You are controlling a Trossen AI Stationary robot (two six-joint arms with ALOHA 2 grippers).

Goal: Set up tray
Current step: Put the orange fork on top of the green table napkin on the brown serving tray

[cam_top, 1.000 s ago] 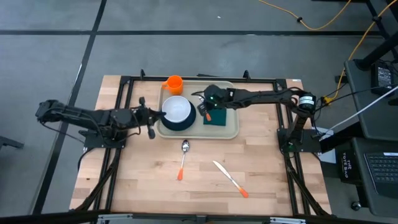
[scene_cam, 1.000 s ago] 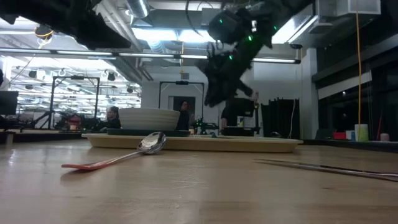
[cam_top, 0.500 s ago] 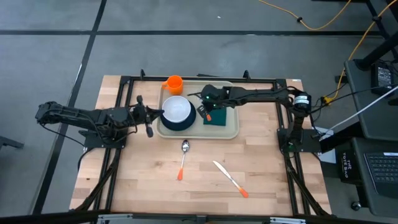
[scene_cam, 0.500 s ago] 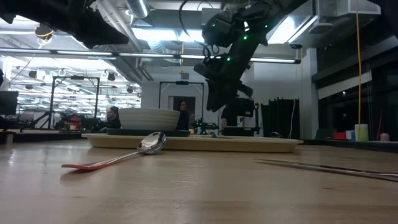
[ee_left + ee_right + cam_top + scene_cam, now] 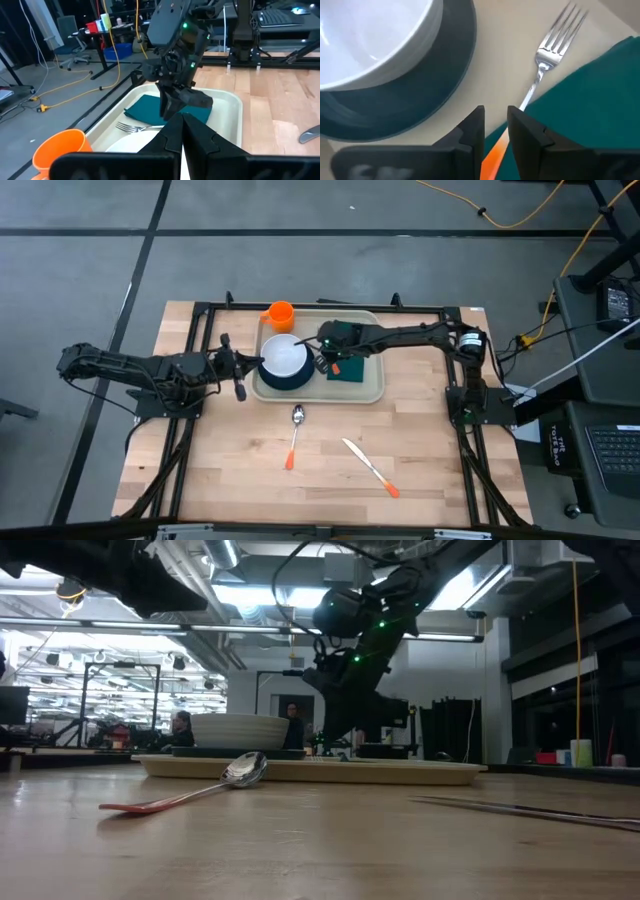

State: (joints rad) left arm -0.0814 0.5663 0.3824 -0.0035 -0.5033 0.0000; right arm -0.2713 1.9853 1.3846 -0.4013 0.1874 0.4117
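1. Wooden table inside a black frame, grey floor around it; the low view looks past it into a lit workshop where people sit far off.
2. On the far half of the table lies the tray, cream, long side across.
3. In the tray's left part a white bowl sits on a dark plate; in its right part lies a green napkin.
4. An orange cup stands in the tray's far left corner, on the tray.
5. Nearer the viewer, on bare wood, lie a spoon and a knife, both with orange handles, the spoon's tip close to the tray's near edge.
6. A fork lies on the tray floor between plate and napkin, its orange handle running over the napkin's edge.
7. The right gripper is low over the tray between bowl and napkin; its fingers stand a little apart on either side of the fork's orange handle, though actual contact cannot be told.
8. The left gripper hangs just outside the tray's left edge, beside the plate, fingers pressed together and holding nothing.
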